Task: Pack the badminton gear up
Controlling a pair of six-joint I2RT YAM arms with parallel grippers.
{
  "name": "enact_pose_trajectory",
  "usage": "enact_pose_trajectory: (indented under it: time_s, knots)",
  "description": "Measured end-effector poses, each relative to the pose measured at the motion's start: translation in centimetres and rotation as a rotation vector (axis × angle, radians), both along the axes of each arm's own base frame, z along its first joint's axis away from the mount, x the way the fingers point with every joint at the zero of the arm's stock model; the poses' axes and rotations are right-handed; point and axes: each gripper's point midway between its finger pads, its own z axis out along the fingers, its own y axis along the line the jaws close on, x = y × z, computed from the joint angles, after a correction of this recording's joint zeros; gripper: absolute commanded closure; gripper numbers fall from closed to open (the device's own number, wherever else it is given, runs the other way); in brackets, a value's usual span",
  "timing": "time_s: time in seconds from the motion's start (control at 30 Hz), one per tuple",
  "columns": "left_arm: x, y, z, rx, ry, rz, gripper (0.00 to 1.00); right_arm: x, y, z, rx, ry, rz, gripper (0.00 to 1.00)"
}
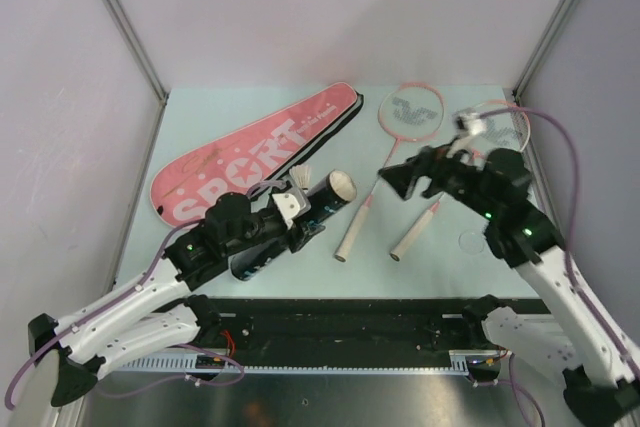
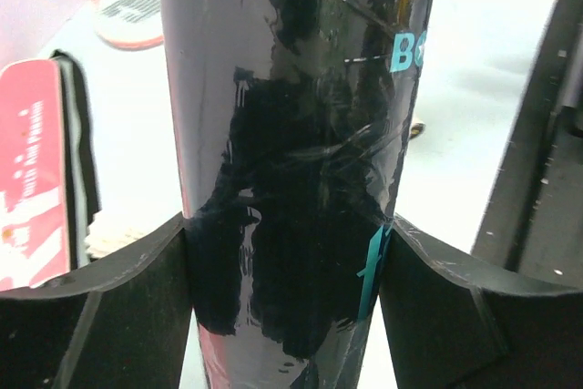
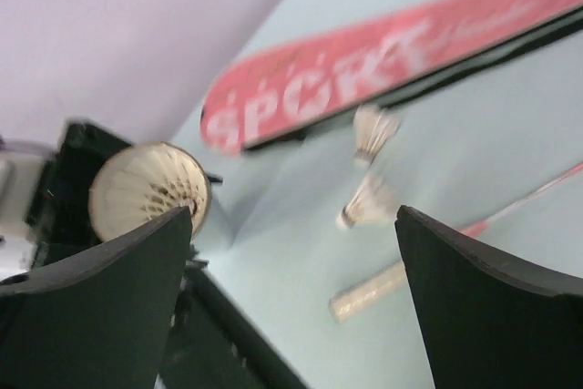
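Above the pale table (image 1: 200, 107), left of centre: long black tube (image 1: 262, 252), held aslant, gripped across its body by the left gripper (image 2: 290, 225), one finger pressed to each side; open end (image 3: 150, 190) turned toward the table's middle, white feathers showing inside. Just beyond the tube: two white shuttlecocks (image 3: 364, 202), blurred. Behind these: pink bag (image 1: 255, 152) lettered "SPORT", flat, running diagonally to the far edge. Right of centre: two pink-rimmed rackets (image 1: 412, 112), heads far, pale handles near and side by side. Above their shafts: right gripper (image 3: 293, 216), fingers spread wide, holding nothing.
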Motion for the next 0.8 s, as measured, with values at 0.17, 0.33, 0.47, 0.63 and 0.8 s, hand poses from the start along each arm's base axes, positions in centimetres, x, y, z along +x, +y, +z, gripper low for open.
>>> enact_pose_trajectory:
  time_s: [0.17,0.33,0.47,0.63,0.8]
  knots:
    - [2.0,1.3,0.2,0.013,-0.029,0.129,0.87,0.8,-4.7,5.7,0.141,-0.167,-0.182,0.00]
    - [3.5,3.2,0.9,0.014,-0.066,0.266,0.81,7.2,-3.5,1.0,0.092,-0.093,-0.207,0.00]
    - [3.7,5.4,3.2,-0.044,-0.124,0.357,0.81,12.5,-1.6,-9.1,-0.022,0.080,-0.150,0.08]
    - [3.5,7.4,5.6,-0.113,-0.177,0.424,0.81,12.8,2.3,-21.0,-0.135,0.304,0.065,0.20]
    - [3.5,7.6,6.1,-0.132,-0.189,0.438,0.81,12.5,6.8,-24.6,-0.154,0.337,0.250,0.25]
